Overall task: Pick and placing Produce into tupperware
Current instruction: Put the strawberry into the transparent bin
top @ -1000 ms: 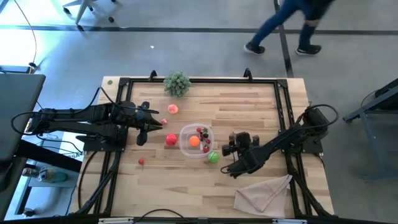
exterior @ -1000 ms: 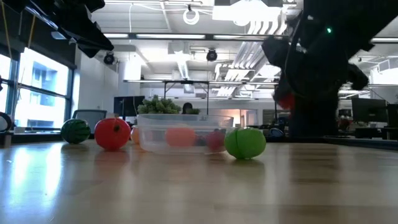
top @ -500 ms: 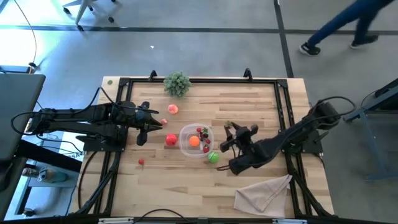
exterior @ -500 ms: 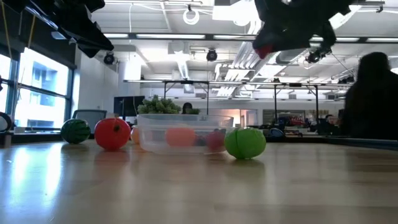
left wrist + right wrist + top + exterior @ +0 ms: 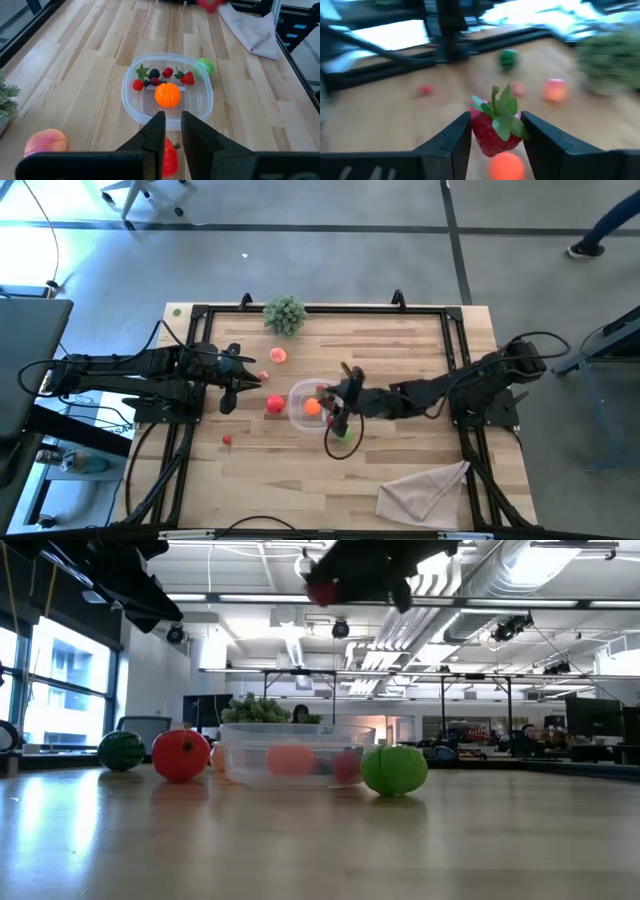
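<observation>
Red and glossy, a small toy strawberry (image 5: 493,131) with a green leafy cap sits pinched between the fingers of the right gripper (image 5: 495,132), leaf end toward the camera, so its long axis runs roughly along the fingers. In the high view that right gripper (image 5: 335,402) hangs at centre frame, over the right-hand rim of the clear, shallow plastic tupperware (image 5: 296,412). The container lies just to the gripper's left there and below it, so the release depends on a short carry leftward over the rim. In the low view the berry (image 5: 322,592) shows at the top of the frame, well above the tupperware (image 5: 300,745).

The tub already holds an orange toy citrus (image 5: 167,95), a strawberry, and small red and dark berries. A round green fruit (image 5: 343,434) sits just outside its lower right edge, and a red tomato-like piece (image 5: 274,405) just outside its left edge.

The left gripper (image 5: 169,131) waits left of the tub, fingers nearly together with nothing between them.

From above, the arm covers the tub's right side, so whether the berry is truly inside the rim is hard to tell.
</observation>
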`<control>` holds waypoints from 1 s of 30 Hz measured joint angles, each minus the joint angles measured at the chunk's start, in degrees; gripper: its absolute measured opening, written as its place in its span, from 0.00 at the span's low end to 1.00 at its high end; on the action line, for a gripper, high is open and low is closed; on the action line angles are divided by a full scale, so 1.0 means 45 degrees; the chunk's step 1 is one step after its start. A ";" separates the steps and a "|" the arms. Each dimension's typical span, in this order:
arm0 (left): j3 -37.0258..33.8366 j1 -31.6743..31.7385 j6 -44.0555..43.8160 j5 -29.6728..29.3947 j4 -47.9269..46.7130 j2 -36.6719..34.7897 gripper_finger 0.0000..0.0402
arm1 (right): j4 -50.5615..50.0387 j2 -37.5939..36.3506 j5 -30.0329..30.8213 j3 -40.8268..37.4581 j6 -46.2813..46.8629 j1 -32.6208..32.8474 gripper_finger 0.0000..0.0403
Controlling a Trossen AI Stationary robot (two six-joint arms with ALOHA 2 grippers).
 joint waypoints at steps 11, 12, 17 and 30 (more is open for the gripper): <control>0.0000 0.0001 0.0002 0.0004 0.0001 0.0000 0.13 | -0.1082 0.0351 -0.3802 0.0000 0.0127 -0.1278 0.37; 0.0000 -0.0002 0.0002 0.0004 0.0001 0.0000 0.13 | -0.1173 0.0487 -0.4016 0.0000 0.0269 -0.1388 0.37; 0.0000 -0.0002 0.0002 0.0000 0.0005 0.0000 0.13 | -0.1551 0.1439 -0.4319 0.0000 0.0504 -0.1838 0.37; 0.0000 0.0000 0.0002 0.0005 0.0005 0.0000 0.13 | -0.2092 0.2845 -0.3518 0.0000 0.0674 -0.2315 0.37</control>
